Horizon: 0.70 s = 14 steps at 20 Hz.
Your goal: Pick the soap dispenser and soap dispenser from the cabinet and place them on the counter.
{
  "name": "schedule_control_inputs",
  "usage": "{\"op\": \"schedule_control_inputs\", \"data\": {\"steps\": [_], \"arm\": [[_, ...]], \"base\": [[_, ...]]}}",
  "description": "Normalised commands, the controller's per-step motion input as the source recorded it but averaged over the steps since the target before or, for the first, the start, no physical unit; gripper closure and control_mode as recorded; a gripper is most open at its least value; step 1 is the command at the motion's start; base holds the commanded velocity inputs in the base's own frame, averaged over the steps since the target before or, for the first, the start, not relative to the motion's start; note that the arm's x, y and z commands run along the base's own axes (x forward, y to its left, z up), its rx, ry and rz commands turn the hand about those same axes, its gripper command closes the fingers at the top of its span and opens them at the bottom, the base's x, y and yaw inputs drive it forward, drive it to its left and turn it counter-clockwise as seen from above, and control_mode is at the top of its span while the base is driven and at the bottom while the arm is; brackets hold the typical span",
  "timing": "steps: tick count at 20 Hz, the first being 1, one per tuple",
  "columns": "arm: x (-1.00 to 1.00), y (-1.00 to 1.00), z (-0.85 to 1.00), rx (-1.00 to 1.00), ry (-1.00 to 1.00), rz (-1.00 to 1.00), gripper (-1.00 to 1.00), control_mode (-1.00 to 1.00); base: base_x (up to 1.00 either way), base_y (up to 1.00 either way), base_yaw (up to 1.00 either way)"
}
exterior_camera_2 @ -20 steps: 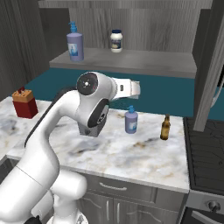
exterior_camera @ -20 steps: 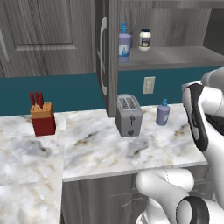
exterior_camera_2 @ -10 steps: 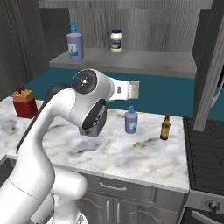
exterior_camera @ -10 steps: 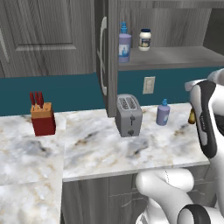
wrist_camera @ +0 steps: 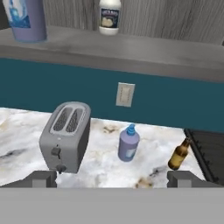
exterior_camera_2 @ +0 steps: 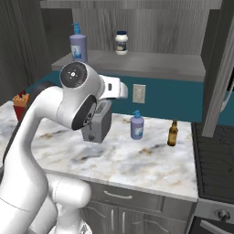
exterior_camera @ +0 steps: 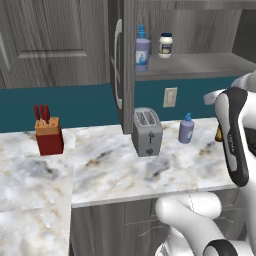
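The jaws (wrist_camera: pixel 112 179) stand wide apart and hold nothing; their 2 dark tips rise at the bottom of the hand view, well back from the wall and above the worktop (exterior_camera: pixel 115 175).

Nearest beyond them is the toaster (wrist_camera: pixel 65 135), low on the left of the hand view. Just beside it, towards the stove, stands 1 soap dispenser (wrist_camera: pixel 128 143), upright on the worktop, so that half of the job looks done. A brown bottle (wrist_camera: pixel 179 155) stands near it on the stove side.

Farthest off, the other soap dispenser (wrist_camera: pixel 25 17) stands on the shelf (wrist_camera: pixel 144 50) of the cabinet (exterior_camera: pixel 65 45), upright, its long axis vertical. From the jaws it lies up and to the left, at the far left end of the shelf; the white jar (wrist_camera: pixel 109 16) stands well apart from it along the same shelf. The coming move probably calls for a rise and a swing left, with the jaws closing across the bottle's body from the front.

The hand view cuts off that bottle's pump. The left base view shows the whole bottle (exterior_camera: pixel 142 49), blue pump included, just beside the edge of the open cabinet door (exterior_camera: pixel 120 65), which could crowd the approach. That view also shows a red knife block (exterior_camera: pixel 48 135) far along the worktop. The right base view shows the bottle (exterior_camera_2: pixel 78 45) above the arm's shoulder.
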Motion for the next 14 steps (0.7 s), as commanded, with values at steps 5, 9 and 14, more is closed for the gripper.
{"op": "schedule_control_inputs", "data": {"steps": [5, 9, 14], "arm": [[-0.17, 0.37, 0.03, -0.02, 0.08, 0.14, -1.0, -1.0], [-0.12, 0.43, 0.05, -0.02, 0.05, 0.1, -1.0, -1.0], [-0.13, 0.42, 0.03, -0.01, -0.01, 0.06, -1.0, -1.0]], "base": [[0.0, 0.0, 0.0], [0.0, 0.0, 0.0], [0.0, 0.0, 0.0]]}}
